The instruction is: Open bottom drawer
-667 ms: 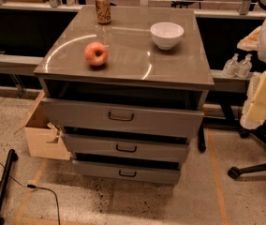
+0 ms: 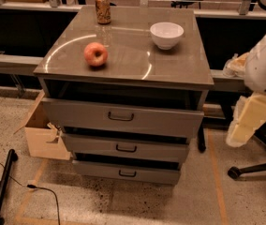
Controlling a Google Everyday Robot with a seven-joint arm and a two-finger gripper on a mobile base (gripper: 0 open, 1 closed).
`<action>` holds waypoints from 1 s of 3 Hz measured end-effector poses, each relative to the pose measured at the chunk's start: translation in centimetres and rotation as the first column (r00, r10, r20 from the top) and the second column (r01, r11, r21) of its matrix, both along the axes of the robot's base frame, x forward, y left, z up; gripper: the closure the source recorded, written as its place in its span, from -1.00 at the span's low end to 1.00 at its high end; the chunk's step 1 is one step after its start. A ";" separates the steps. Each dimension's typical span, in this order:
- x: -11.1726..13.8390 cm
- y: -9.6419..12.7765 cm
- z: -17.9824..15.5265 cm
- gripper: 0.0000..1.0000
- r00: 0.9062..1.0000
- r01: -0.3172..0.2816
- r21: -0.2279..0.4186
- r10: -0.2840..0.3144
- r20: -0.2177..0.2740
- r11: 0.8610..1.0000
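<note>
Gripper [image 2: 240, 131] rt of cabinet [image 2: 180, 65]; bottom drawer [image 2: 127, 172] axis L-R, front twd camera.

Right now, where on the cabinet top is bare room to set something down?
Bare: the front strip of the cabinet top ahead of the apple, and the middle between apple and bowl. The can takes the back left corner. The cardboard box crowds the middle drawer on its left; the gripper hangs right of the cabinet.

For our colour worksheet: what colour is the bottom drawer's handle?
Bottom drawer handle: dark, nearly black; camera view. End effector hangs beside the cabinet.
</note>
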State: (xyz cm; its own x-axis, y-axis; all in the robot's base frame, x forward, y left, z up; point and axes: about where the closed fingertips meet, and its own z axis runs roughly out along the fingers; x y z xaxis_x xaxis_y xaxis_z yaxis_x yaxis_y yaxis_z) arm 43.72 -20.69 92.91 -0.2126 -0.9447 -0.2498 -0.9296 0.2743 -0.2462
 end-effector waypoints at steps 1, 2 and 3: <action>0.0 0.9 -6.4 -0.65 1.000 -0.024 0.036 0.025 -0.011 0.999; -0.3 1.8 -12.1 -0.17 0.998 -0.062 0.086 0.064 -0.018 0.994; -1.5 2.9 -17.0 -0.18 0.993 -0.114 0.121 0.117 -0.020 0.986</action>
State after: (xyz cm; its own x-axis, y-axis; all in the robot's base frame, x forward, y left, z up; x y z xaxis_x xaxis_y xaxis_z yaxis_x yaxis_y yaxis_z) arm 42.21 -17.79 75.89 -0.1120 -0.9270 -0.3579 -0.9626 0.1906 -0.1924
